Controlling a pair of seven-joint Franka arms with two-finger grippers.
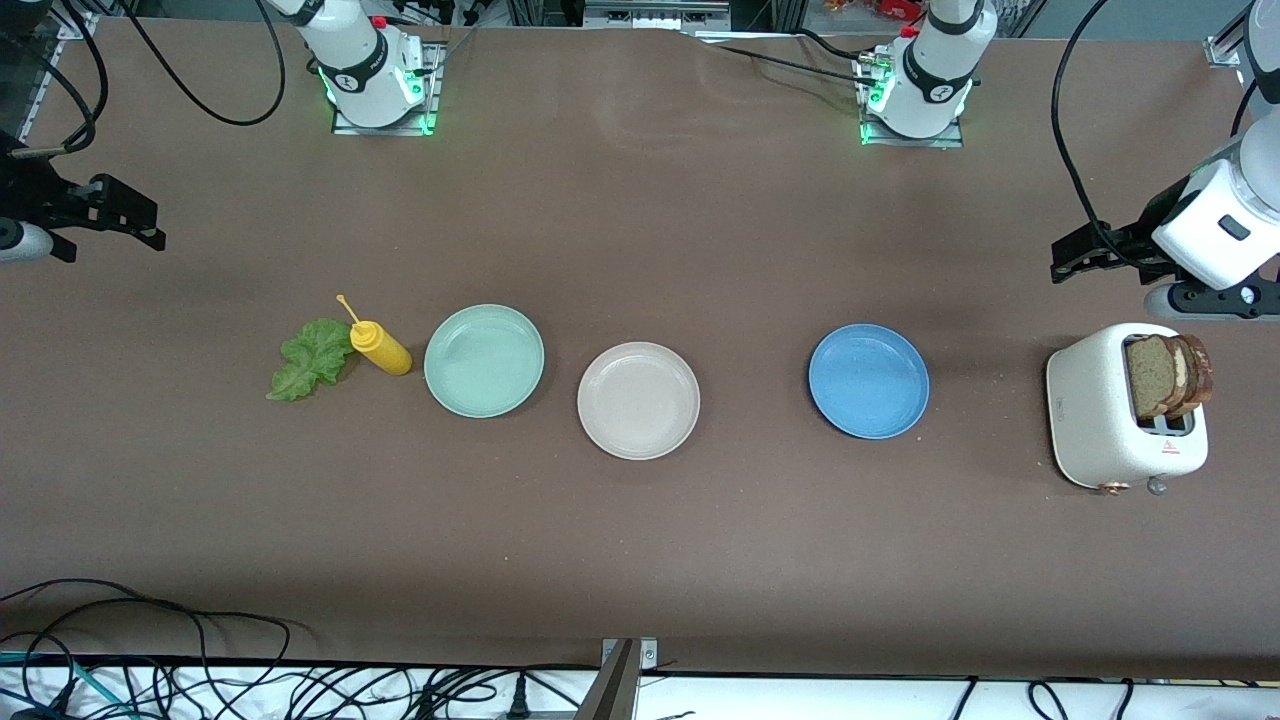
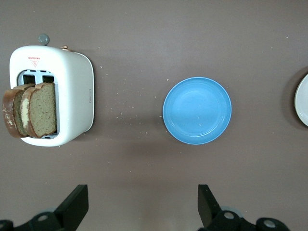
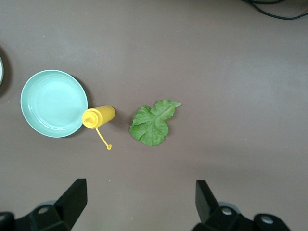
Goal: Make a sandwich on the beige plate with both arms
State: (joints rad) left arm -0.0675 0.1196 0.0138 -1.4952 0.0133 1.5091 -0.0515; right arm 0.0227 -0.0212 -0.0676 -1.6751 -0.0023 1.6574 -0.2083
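The beige plate (image 1: 638, 400) sits empty near the middle of the brown worktop (image 1: 640, 560), with bare surface all round its rim. Beside it toward the right arm's end lies the mint green plate (image 1: 484, 360), then a yellow squeeze bottle (image 1: 380, 347) on its side just beside that plate's rim, and a green lettuce leaf (image 1: 308, 358) next to the bottle. Toward the left arm's end the blue plate (image 1: 868, 380) stands well apart from the beige one, and a white toaster (image 1: 1110, 410) holds brown bread slices (image 1: 1168, 375) standing up out of its slot.

The left claw (image 1: 1085, 255) hangs over bare worktop at the worktop's edge, near the toaster; its wrist view shows the fingers (image 2: 72, 207) spread wide, nothing between them. The right claw (image 1: 120, 215) hangs over the edge at its own end, fingers (image 3: 72, 199) likewise spread and empty.

The left wrist view catches only a sliver of the beige plate; the right wrist view shows the bottle's thin cap strap (image 3: 103, 139).
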